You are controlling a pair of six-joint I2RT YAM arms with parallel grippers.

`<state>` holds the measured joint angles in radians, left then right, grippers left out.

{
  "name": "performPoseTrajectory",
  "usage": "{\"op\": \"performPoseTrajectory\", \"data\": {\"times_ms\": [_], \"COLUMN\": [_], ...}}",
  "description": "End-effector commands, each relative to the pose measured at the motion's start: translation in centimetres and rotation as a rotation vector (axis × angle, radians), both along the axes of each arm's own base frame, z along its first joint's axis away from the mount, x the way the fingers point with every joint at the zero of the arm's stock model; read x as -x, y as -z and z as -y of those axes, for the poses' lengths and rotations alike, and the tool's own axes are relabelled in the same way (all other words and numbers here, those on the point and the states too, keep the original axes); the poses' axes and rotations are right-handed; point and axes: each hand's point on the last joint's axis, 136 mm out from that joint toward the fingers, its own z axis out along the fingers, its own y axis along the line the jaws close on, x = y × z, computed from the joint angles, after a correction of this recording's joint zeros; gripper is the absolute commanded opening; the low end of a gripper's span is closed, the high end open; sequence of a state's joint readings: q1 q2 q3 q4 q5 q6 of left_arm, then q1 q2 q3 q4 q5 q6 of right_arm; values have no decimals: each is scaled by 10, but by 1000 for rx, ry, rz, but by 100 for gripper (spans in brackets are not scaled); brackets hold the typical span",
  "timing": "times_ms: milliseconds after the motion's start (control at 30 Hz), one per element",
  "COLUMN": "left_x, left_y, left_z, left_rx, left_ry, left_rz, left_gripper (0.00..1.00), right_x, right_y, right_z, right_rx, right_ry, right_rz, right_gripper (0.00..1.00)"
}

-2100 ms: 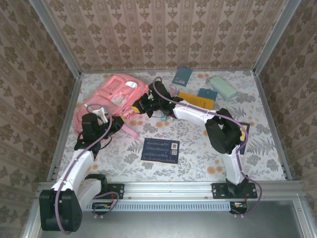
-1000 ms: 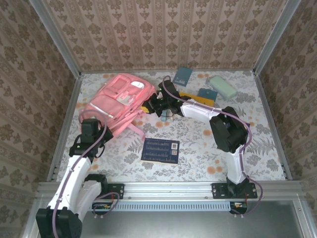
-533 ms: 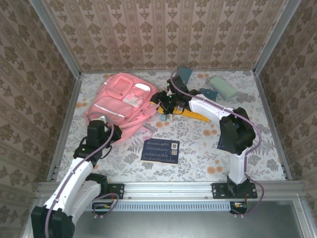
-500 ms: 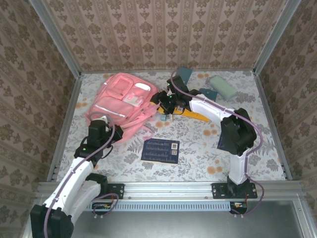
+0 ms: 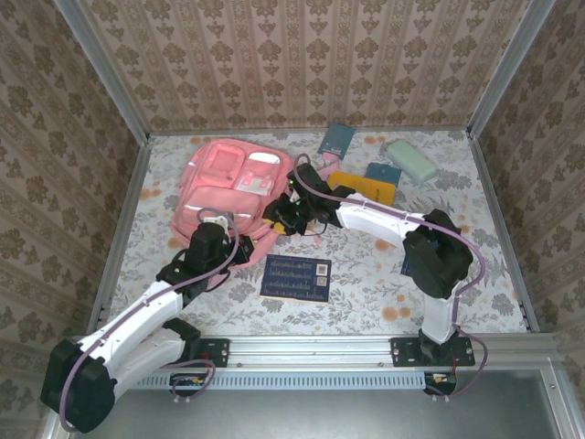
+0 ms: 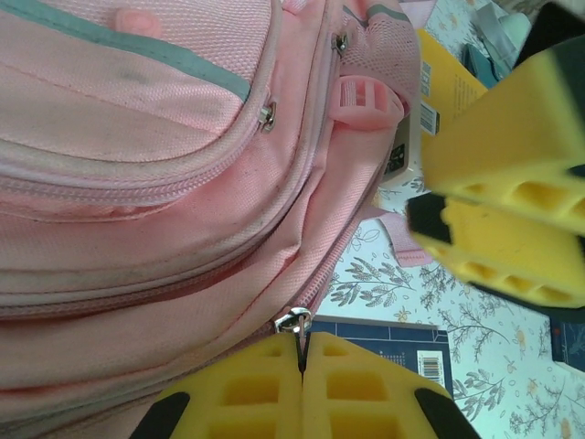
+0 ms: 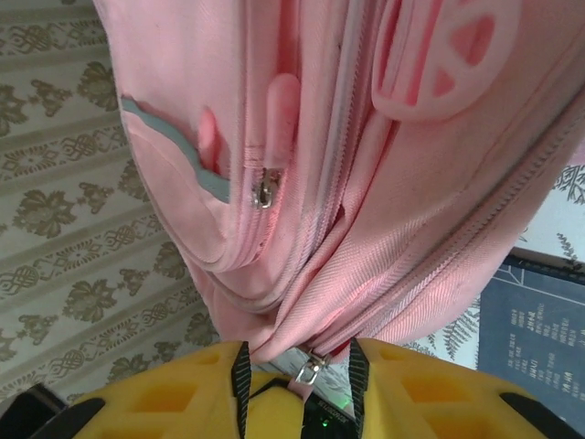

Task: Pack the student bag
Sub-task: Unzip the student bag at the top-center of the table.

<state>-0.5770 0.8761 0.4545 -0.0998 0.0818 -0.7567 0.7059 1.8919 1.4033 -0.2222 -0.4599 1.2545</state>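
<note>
Student bag [image 5: 219,187] got dragged toward the middle since a moment ago, and both arms swung in on its near edge. Left fingers [image 6: 247,393] are pinched fully shut on a metal zip pull [image 6: 294,322]. Right fingers [image 7: 164,393] sit partway apart, not clamped as far as I can see. The bag lies on the surface [image 5: 366,265] just past both, with a dark blue book [image 5: 295,276] right beside the left fingers. Looks like the unzipping stage. Next I'd guess the right closes on the bag, then the slider gets drawn along.
</note>
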Motion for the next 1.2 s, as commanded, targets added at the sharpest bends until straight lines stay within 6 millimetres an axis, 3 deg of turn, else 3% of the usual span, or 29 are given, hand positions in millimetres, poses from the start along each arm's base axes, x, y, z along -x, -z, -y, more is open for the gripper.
{"op": "performPoseTrajectory", "data": {"times_ms": [0, 200, 433, 467, 533, 567, 600, 900, 1167], "left_x": [-5, -2, 1, 2, 2, 2, 2, 14, 18], "left_y": [-16, -11, -7, -7, -5, -4, 0, 18, 21], "left_z": [7, 11, 16, 17, 15, 11, 4, -72, -115], "left_rx": [35, 9, -33, -41, -65, -87, -120, -400, -490], "left_ry": [3, 19, 40, 42, 39, 24, -2, -237, -350], "left_rz": [59, 63, 65, 64, 60, 52, 37, -51, -88], "left_gripper": [0, 0, 0, 0, 0, 0, 0, 0, 0], "right_x": [-6, -6, -15, -15, -15, -16, -16, -39, -56], "right_y": [12, 29, 35, 36, 38, 37, 37, 25, 17], "right_z": [-7, -11, -22, -23, -21, -18, -14, 36, 72], "right_rx": [-14, 26, 20, 20, 32, 38, 44, 73, 82], "right_ry": [29, 41, 42, 40, 36, 38, 43, 103, 142], "right_rz": [-45, -93, -108, -109, -112, -110, -107, -57, -35], "right_gripper": [35, 35, 35, 33, 13, 3, 0, 0, 0]}}
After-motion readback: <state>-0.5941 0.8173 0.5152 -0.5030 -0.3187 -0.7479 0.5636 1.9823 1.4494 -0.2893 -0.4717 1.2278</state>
